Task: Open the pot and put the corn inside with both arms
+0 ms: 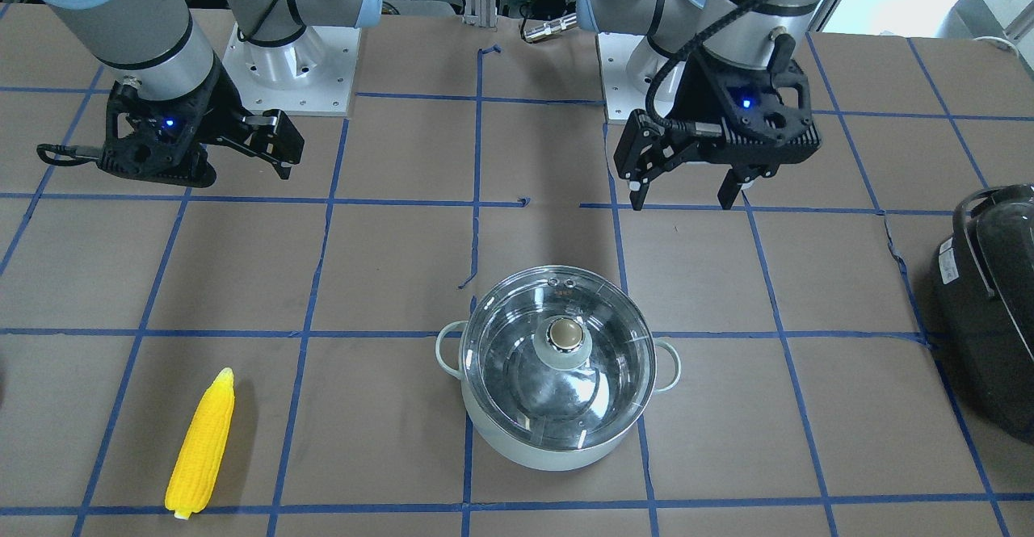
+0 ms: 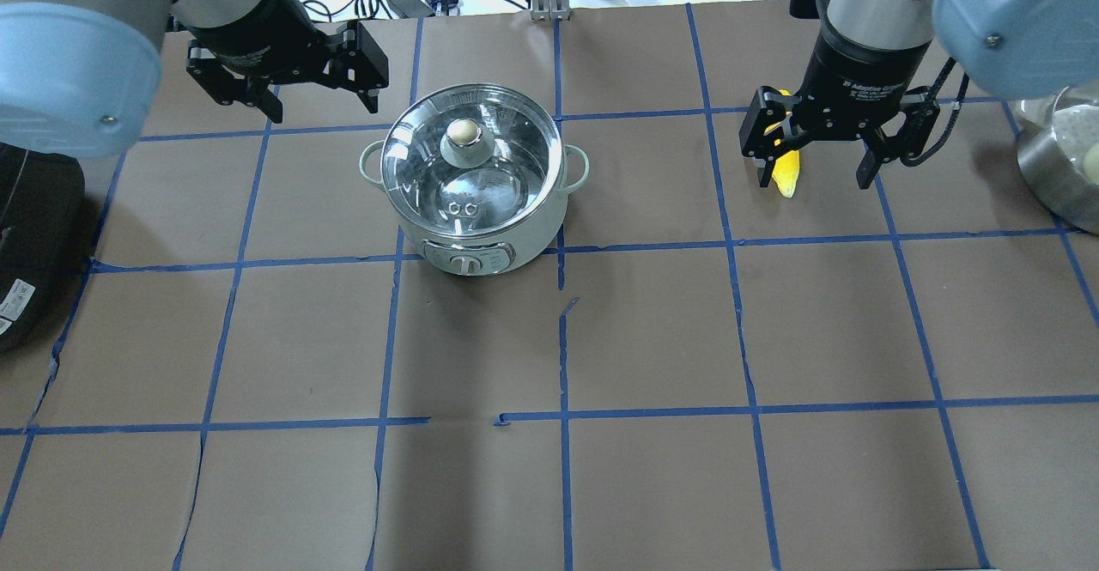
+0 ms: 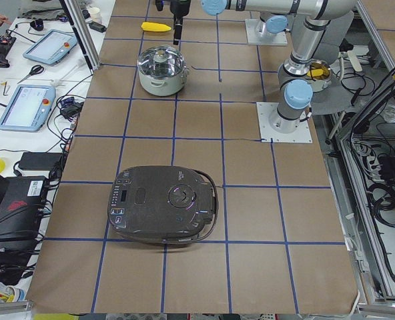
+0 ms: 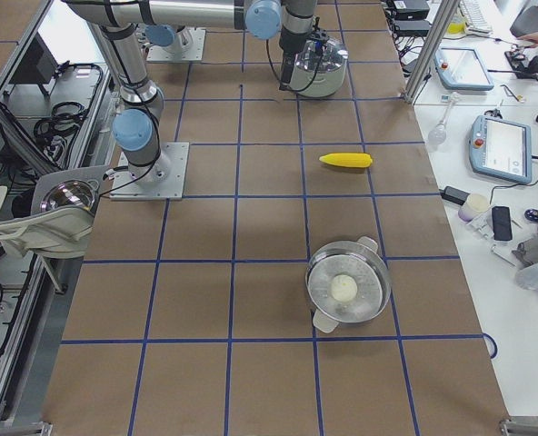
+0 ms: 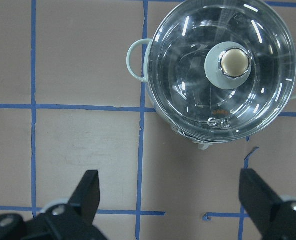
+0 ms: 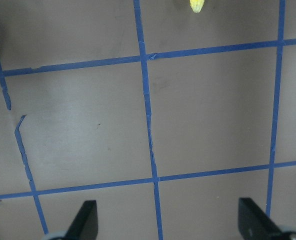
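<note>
The mint-white pot (image 1: 549, 450) stands mid-table with its glass lid (image 1: 517, 359) on and the brass-topped knob (image 1: 566, 333) upright. It also shows in the overhead view (image 2: 468, 249) and the left wrist view (image 5: 138, 55). My left gripper (image 1: 685, 196) is open and empty. It hangs above the table beside the pot on the robot's side, apart from it (image 2: 323, 107) (image 5: 173, 200). The yellow corn (image 1: 202, 444) lies flat on the table, far from the pot. My right gripper (image 2: 812, 178) is open and empty, high above the table, on the robot's side of the corn (image 2: 787, 178). Only the cob's tip (image 6: 197, 5) shows in the right wrist view.
A big black appliance (image 3: 164, 213) with a handle sits at the table's left end (image 1: 989, 311). A steel pot holding a pale ball (image 4: 346, 289) stands toward the right end. Blue tape lines grid the brown table. Tablets and cables lie on the side bench (image 3: 31, 107).
</note>
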Robot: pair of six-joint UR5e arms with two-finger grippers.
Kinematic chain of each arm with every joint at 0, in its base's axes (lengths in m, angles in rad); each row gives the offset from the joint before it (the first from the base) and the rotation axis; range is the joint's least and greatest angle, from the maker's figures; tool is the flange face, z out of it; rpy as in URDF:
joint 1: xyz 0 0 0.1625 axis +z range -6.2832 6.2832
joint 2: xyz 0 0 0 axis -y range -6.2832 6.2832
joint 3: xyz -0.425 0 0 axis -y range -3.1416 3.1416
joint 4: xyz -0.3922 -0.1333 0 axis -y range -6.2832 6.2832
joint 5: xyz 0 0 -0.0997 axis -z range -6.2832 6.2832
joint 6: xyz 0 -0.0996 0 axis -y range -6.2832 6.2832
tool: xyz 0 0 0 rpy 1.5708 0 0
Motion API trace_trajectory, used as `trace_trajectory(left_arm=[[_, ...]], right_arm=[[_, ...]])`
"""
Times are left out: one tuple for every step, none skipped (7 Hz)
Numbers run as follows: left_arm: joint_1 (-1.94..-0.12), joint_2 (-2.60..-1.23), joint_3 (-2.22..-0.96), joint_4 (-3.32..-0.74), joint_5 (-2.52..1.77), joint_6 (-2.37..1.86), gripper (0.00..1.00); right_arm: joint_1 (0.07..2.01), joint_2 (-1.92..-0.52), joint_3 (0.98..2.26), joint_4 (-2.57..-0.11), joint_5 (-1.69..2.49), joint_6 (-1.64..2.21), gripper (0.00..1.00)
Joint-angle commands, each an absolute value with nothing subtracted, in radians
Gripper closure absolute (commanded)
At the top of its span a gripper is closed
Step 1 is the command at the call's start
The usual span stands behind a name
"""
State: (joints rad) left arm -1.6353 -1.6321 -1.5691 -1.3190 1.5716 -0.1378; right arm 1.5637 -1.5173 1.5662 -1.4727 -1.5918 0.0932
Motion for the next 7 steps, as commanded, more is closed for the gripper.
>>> trace_trajectory(left_arm=[[-1.655, -1.745, -1.594, -1.17, 1.568, -0.306, 0.0], [-1.684, -1.814, -1.559, -1.157, 1.568, -0.316, 0.0], [-1.721, -1.889, -1.499, -1.157, 1.569, -0.324, 0.0], [-1.736, -1.943, -1.43, -1.176, 1.572, -0.331, 0.0], [-1.744, -1.982, -1.386, -1.224, 1.571, -0.337, 0.0], [-1.771, -2.005, -1.378, -1.224, 1.575, -0.347, 0.0], [-1.778, -2.025, -1.379, -1.224, 1.577, -0.353, 0.0]], right_arm=[[1.563, -1.513, 1.566, -1.491, -1.589, 0.094, 0.0], [1.559, -1.5, 1.566, -1.499, -1.612, 0.097, 0.0], [1.555, -1.452, 1.563, -1.603, -1.673, 0.097, 0.0], [1.551, -1.41, 1.568, -1.705, -1.664, 0.109, 0.0], [1.546, -1.376, 1.566, -1.716, -1.663, 0.097, 0.0], [1.531, -1.361, 1.568, -1.761, -1.661, 0.098, 0.0], [1.514, -1.32, 1.569, -1.788, -1.654, 0.1, 0.0]])
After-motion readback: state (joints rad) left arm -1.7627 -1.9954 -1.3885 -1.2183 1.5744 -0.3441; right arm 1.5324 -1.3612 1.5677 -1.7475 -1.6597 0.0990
